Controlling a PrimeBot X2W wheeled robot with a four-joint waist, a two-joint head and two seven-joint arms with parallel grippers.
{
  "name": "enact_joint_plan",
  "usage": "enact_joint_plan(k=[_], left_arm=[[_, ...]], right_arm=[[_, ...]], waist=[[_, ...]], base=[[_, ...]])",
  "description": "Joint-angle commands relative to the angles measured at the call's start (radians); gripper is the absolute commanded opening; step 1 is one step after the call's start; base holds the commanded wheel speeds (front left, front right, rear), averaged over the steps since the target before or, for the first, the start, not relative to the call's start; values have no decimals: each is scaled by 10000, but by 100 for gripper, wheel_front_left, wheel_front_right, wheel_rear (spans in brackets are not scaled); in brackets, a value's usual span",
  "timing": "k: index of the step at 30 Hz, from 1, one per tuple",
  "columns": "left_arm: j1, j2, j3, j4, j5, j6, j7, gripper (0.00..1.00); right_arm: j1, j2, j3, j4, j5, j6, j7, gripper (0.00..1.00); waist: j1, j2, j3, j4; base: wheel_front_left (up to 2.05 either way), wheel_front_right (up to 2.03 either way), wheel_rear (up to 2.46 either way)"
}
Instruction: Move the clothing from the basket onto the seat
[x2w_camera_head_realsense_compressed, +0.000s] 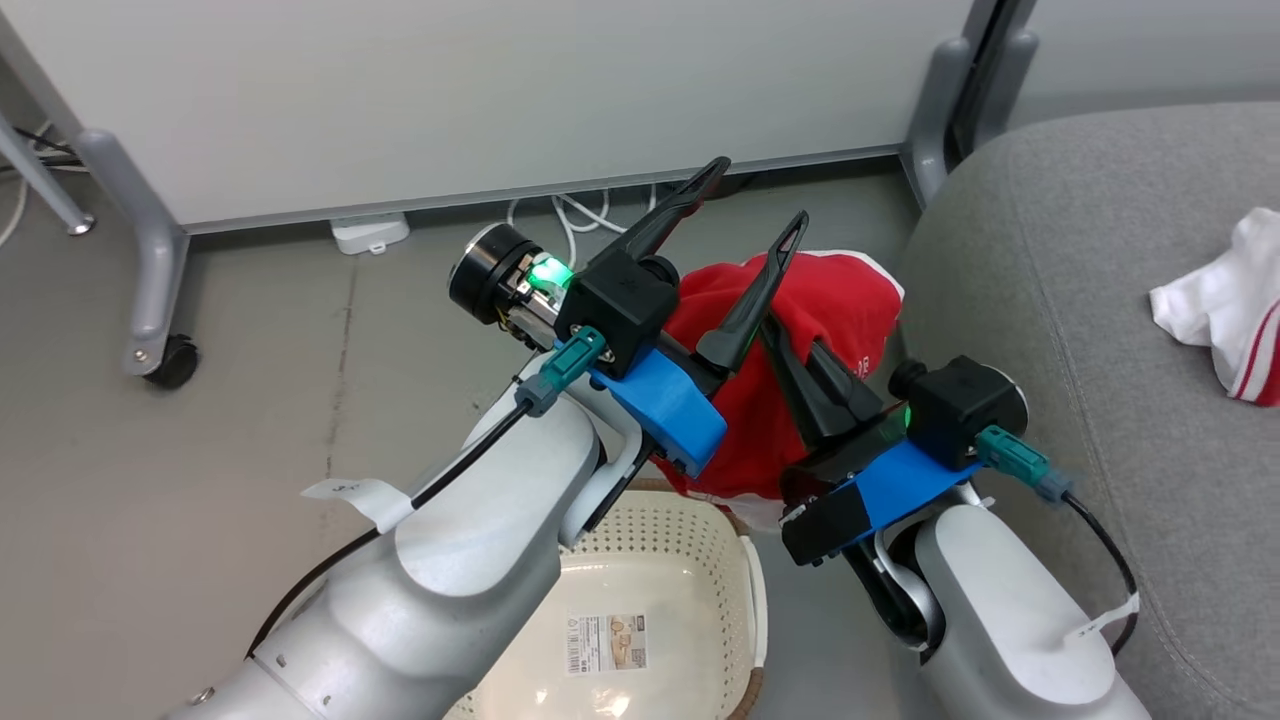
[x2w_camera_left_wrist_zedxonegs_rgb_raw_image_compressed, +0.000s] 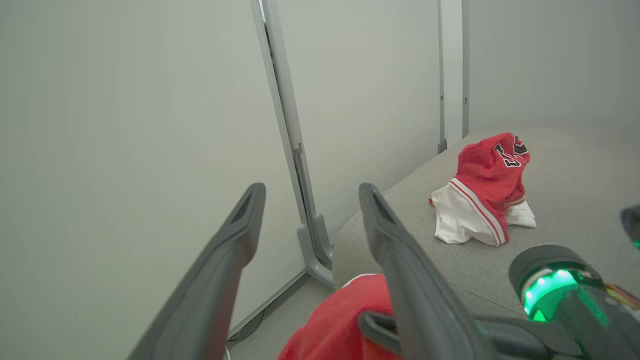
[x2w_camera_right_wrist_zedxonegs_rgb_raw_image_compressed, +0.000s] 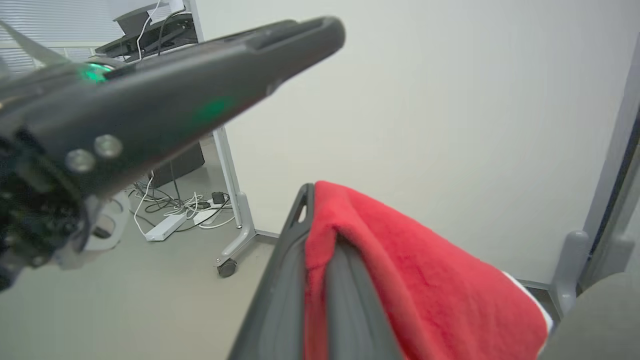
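Note:
A red piece of clothing (x2w_camera_head_realsense_compressed: 830, 300) hangs above the far rim of the cream basket (x2w_camera_head_realsense_compressed: 650, 540), beside the grey seat (x2w_camera_head_realsense_compressed: 1100, 300). My right gripper (x2w_camera_head_realsense_compressed: 790, 350) is shut on it; the red fabric (x2w_camera_right_wrist_zedxonegs_rgb_raw_image_compressed: 400, 270) drapes over the closed right gripper (x2w_camera_right_wrist_zedxonegs_rgb_raw_image_compressed: 320, 220) in the right wrist view. My left gripper (x2w_camera_head_realsense_compressed: 755, 200) is open just left of that cloth, with nothing between its fingers. Both spread fingers of the left gripper (x2w_camera_left_wrist_zedxonegs_rgb_raw_image_compressed: 310, 192) show in the left wrist view, with the red cloth (x2w_camera_left_wrist_zedxonegs_rgb_raw_image_compressed: 340, 320) below them. Another red-and-white garment (x2w_camera_left_wrist_zedxonegs_rgb_raw_image_compressed: 492, 180) lies on the seat (x2w_camera_left_wrist_zedxonegs_rgb_raw_image_compressed: 575, 210).
A white partition (x2w_camera_head_realsense_compressed: 450, 90) on grey legs with a caster (x2w_camera_head_realsense_compressed: 170, 365) stands behind. A power strip (x2w_camera_head_realsense_compressed: 370, 232) and cables lie at its foot. The basket's visible bottom holds only a label (x2w_camera_head_realsense_compressed: 608, 642). The garment on the seat (x2w_camera_head_realsense_compressed: 1220, 310) lies at the right edge.

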Motion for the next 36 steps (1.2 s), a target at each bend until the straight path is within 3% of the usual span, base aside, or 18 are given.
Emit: enact_joint_plan(k=[1,23,36], left_arm=[[-118,78,-19,-29,5,34,6,100],[-339,120,-512,102,46,-142,126,100],[-518,120,-642,124,21,-120,107,100]], right_arm=[[151,-4,-120,-110,-96,5,-38,0],[900,3,-1564,-1350,-524,5,-37,0],[1196,5,-1865,-1649,-448,5,-37,0]], waist=[[0,0,269,-421],[0,0,1138,-3208],[0,0,1320,-3608]], base=[[0,0,0],[0,0,0],[0,0,0]])
